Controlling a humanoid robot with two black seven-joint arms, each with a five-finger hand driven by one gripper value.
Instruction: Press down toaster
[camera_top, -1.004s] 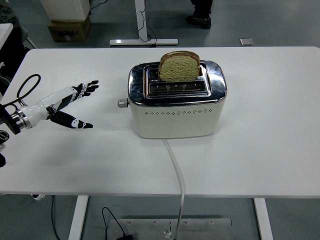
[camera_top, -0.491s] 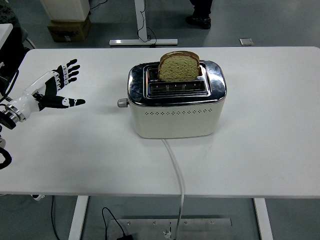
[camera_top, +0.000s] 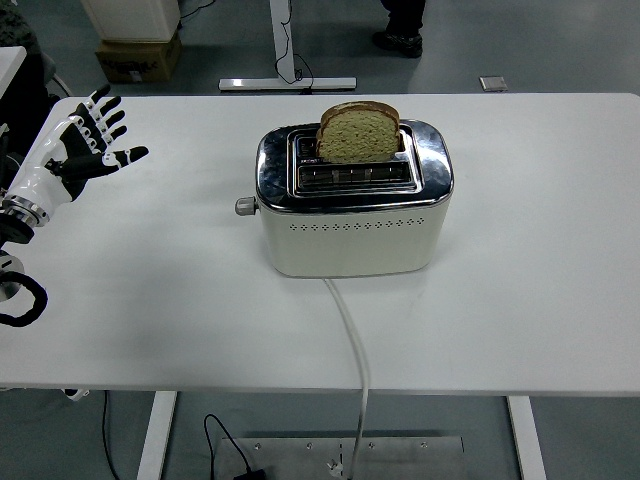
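Your left hand (camera_top: 80, 140) sits at the far-left edge of the white table (camera_top: 540, 250), lifted w/ palm facing roughly toward the toaster, all five fingers (camera_top: 104, 112) spread and the thumb sticking out to the right. It's holding nothing and touching nothing. You can see the white wrist and forearm running down-left from it to the pic's edge, w/ a black cable loop (camera_top: 22, 300) lower down at that same edge.

Toaster (camera_top: 352, 205) is at the table's centre, well apart from the hand. Cream body, chrome top, two slots. One slice of brown bread (camera_top: 359, 132) stands upright in the far slot, most of it sticking up above the chrome; the near slot looks empty. Lever knob (camera_top: 243, 206) pokes out of the toaster's left end, the side facing your hand, sitting high near the chrome rim. A row of small holes runs along the front face. White power cord (camera_top: 352, 340) leaves the bottom front of the toaster, runs toward you and drops over the near edge.

Right arm isn't in the pic.

Background: table legs, a cardboard box (camera_top: 138, 58) on the floor at top left, and a person's dark shoe (camera_top: 398, 40) at the top.
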